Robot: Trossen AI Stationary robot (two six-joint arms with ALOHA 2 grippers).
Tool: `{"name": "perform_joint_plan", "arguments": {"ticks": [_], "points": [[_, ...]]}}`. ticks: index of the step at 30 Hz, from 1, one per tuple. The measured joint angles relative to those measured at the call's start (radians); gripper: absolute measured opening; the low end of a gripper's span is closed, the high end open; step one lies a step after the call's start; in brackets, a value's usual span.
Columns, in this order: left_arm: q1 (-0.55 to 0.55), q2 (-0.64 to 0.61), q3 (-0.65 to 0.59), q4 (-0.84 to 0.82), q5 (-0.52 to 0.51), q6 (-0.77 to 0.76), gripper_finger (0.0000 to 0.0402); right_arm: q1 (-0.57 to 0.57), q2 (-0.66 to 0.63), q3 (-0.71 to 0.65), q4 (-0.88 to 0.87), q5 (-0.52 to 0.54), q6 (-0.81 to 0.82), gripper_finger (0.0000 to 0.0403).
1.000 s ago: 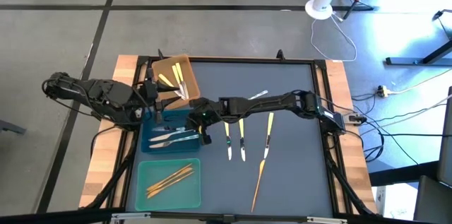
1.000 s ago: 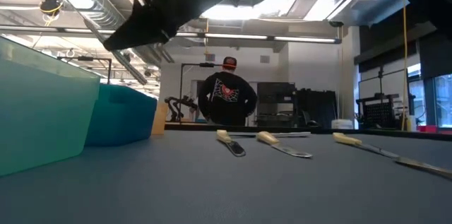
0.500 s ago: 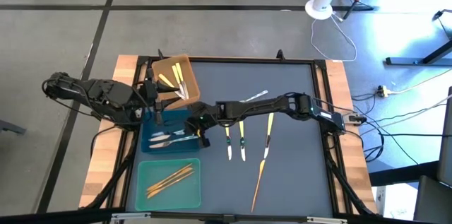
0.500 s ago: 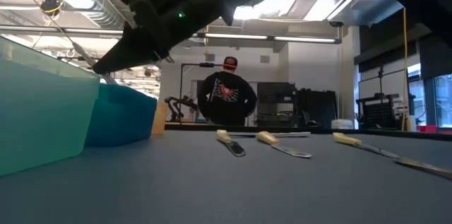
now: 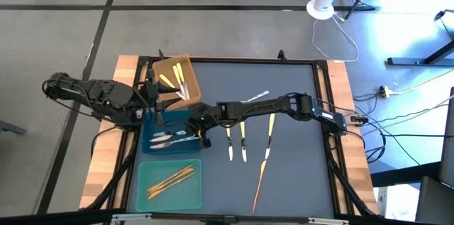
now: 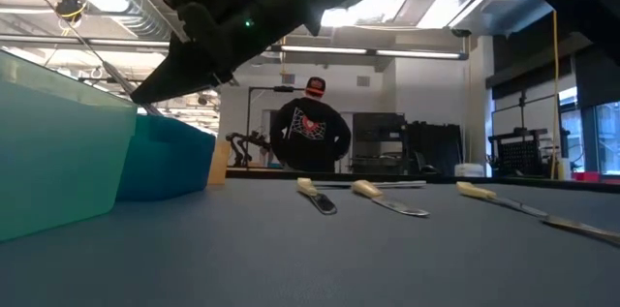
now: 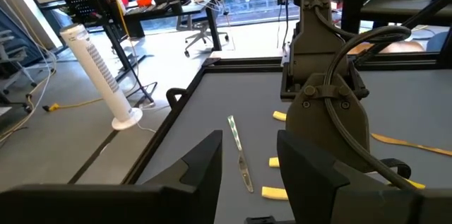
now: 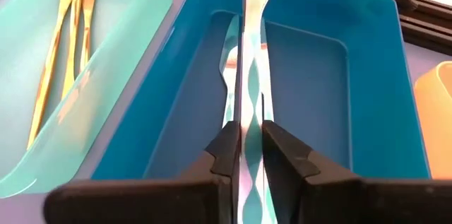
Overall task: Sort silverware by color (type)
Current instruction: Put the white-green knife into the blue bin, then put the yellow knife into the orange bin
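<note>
My right gripper [image 5: 201, 130] [image 8: 246, 136] reaches across the table and hangs over the blue tray [image 5: 152, 127], shut on a shiny silver-grey utensil [image 8: 248, 54]. Other silver pieces [image 5: 170, 138] lie in that tray. Gold utensils [image 5: 170, 179] lie in the teal tray [image 5: 145, 172]. Yellow-handled ones [image 5: 176, 79] rest in the brown tray [image 5: 186, 65]. On the grey mat lie three yellow-handled knives [image 5: 242, 142], one gold piece [image 5: 259, 179] and one silver piece [image 5: 257, 97]. My left gripper [image 5: 157, 111] [image 7: 247, 157] waits open at the blue tray's far left corner. My right gripper pinches the silver utensil between its two fingers [image 8: 227, 146] at one end [image 8: 246, 121]. The utensil runs along the fingers and sticks out forward past them. The fingers slant down from the table's right. In the low view the piece [image 6: 150, 107] is lifted just above the blue tray's rim.
The three trays stand in a column along the mat's left side, brown farthest and teal nearest. My right arm [image 5: 284, 104] spans the mat above the loose knives. A person [image 6: 310, 128] stands in the room beyond the far edge. A black frame [image 5: 323, 111] borders the mat.
My right gripper has dipped down a little, holding the silver utensil over the blue tray. Its fingers now tip lower toward the tray. It has kept still for the last half second.
</note>
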Motion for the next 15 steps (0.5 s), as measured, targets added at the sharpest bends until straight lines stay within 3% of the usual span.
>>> {"name": "perform_joint_plan", "arguments": {"ticks": [15], "points": [[0.000,0.000,0.000,0.000,0.000,0.000,0.0130,0.000,-0.001,0.000,0.000,0.000,0.000,0.0112]]}}
